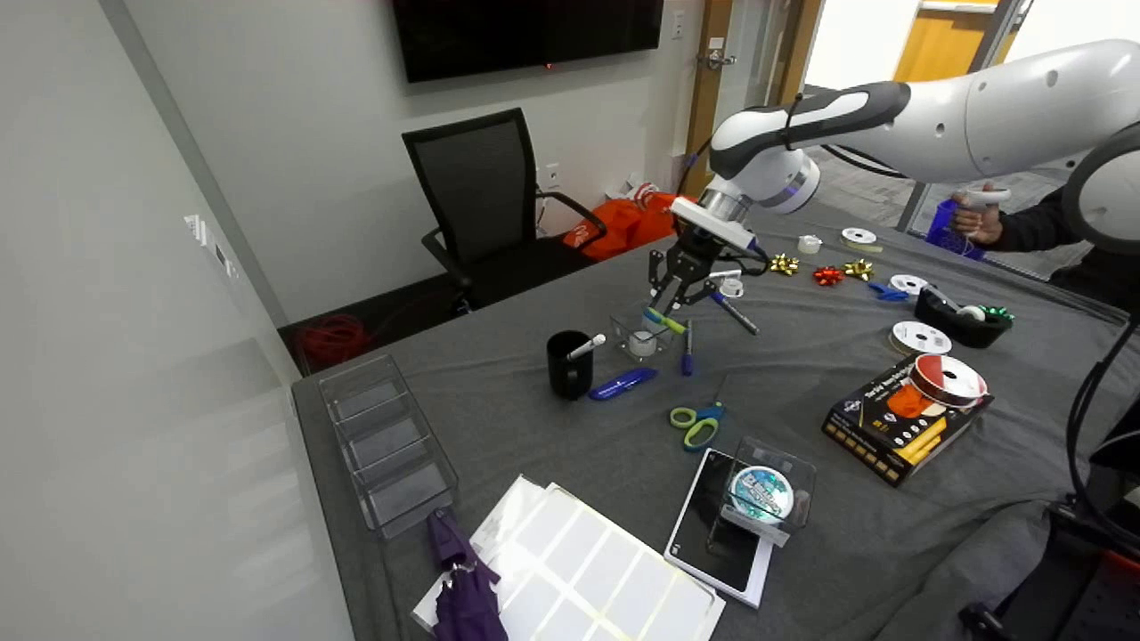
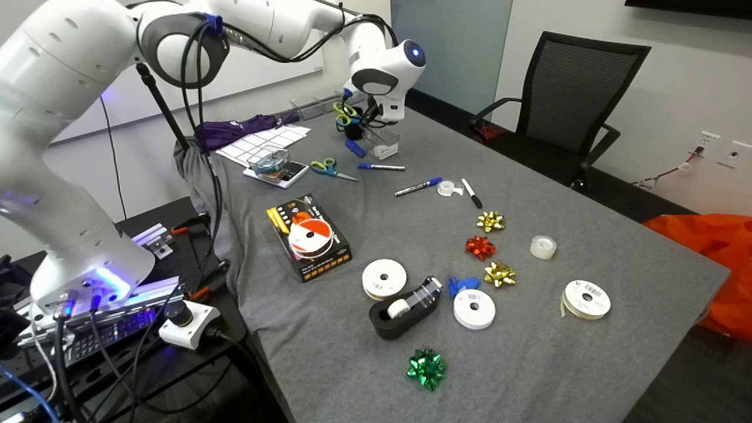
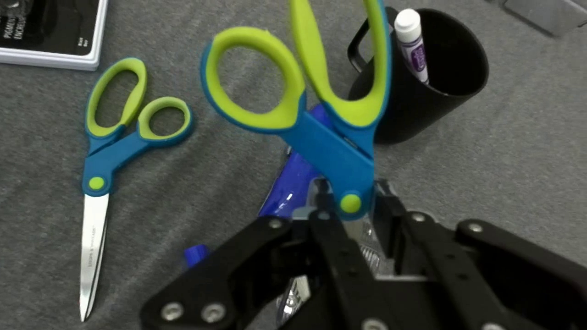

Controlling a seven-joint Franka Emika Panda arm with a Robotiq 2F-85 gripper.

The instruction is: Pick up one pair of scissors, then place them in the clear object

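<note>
Right of the black mug (image 1: 561,369) in both exterior views, gripper (image 3: 352,195) pinches lime-and-blue scissors (image 3: 329,149) by the pivot; splayed, they could snag the small clear box below.

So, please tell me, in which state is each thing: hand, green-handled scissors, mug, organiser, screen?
Held scissors: off the table, handles apart, blades mostly hidden
Hand: closed on the held scissors
Other green-handled pair: on the table, blades nearly shut
Mug: upright, white-capped tube inside
Organiser: flat on the table, no scissors inside
Screen: dark, red light showing
</note>
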